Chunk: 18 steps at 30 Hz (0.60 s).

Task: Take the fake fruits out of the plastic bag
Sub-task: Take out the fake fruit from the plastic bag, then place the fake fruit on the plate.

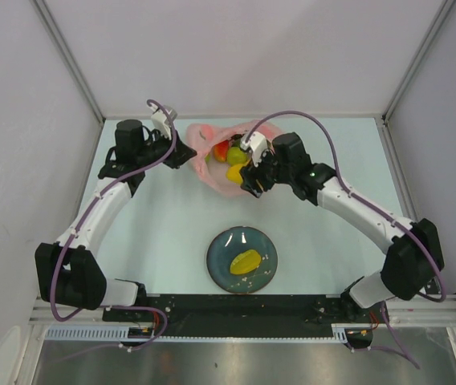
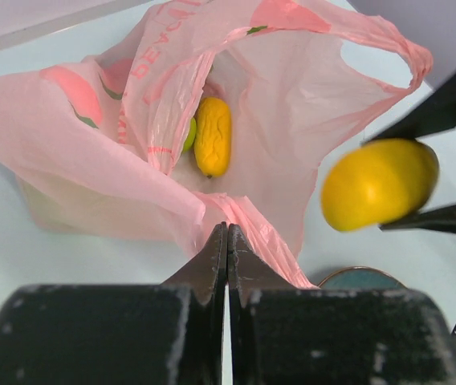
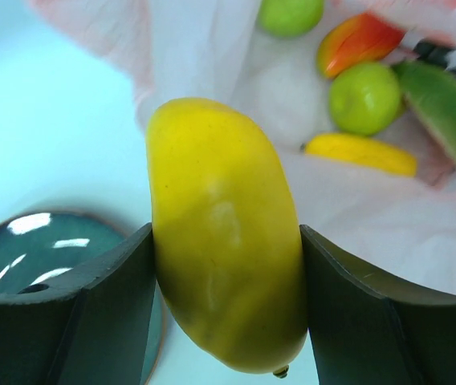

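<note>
My left gripper [image 2: 226, 231] is pinched shut on the left rim of the thin, crinkly pink plastic bag [image 2: 67, 152], far centre. My right gripper [image 3: 226, 281] clamps a glossy yellow plastic mango [image 3: 220, 208] just outside the bag's mouth. More plastic fruits [image 3: 364, 96] lie inside.

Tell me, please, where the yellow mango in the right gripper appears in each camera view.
Top external: yellow mango upper centre, at the pink plastic bag's near edge.
Left wrist: right side, mid-height.
Right wrist: centre, clamped in the right gripper.
Shared landmark: the pink plastic bag, behind it in both wrist views.
</note>
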{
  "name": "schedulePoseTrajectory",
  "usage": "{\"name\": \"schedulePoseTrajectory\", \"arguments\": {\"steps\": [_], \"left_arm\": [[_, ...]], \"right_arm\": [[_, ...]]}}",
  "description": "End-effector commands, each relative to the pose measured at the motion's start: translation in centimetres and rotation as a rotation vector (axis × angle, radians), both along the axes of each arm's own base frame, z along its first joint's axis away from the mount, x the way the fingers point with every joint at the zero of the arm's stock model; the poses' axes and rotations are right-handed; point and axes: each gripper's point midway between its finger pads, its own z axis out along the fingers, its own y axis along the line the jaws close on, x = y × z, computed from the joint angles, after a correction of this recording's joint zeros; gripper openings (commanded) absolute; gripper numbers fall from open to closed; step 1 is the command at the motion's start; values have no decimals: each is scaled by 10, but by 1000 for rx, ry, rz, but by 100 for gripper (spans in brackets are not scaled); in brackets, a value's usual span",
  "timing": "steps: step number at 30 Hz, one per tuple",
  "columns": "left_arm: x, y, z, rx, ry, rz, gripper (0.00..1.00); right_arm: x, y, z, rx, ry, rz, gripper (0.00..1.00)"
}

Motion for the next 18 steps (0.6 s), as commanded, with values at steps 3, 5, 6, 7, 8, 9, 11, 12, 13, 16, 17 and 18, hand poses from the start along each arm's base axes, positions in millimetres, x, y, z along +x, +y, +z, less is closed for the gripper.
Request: {"name": "schedulePoseTrajectory", "arguments": {"steps": [3, 5, 6, 7, 8, 9, 11, 12, 13, 16, 17, 18], "left_arm": [[-5, -8, 18, -38, -42, -32, 0], [-6, -9, 18, -33, -42, -38, 0], [-8, -11, 17, -28, -43, -44, 0], [-8, -11, 17, -27, -43, -45, 0], [-9, -12, 16, -27, -40, -48, 0], [-11, -13, 16, -27, -43, -53, 0], [-13, -15, 17, -25, -45, -58, 0], [-14, -15, 15, -23, -40, -60, 0], [-14, -16, 16, -23, -43, -60, 0], [-15, -16, 18, -24, -50, -65, 0], [-15, -16, 20, -24, -53, -64, 0], [-15, -16, 20, -25, -55, -64, 0]], "right_arm": [[-59, -30, -29, -10, 172, 21, 43], [-74, -33, -34, -1, 201, 42, 43], [-83, -36, -47, -7, 240, 43, 43], [-88, -37, -53, -8, 262, 49, 43], [-91, -38, -55, -6, 267, 51, 43], [-93, -40, -65, -13, 280, 47, 43], [-96, -39, -71, -14, 289, 62, 43], [-96, -38, -76, -21, 300, 66, 43], [-95, -38, -79, -21, 309, 60, 43], [-98, -34, -88, -35, 338, 65, 43], [-101, -33, -92, -43, 348, 73, 43], [-103, -30, -94, -47, 346, 82, 43]]}}
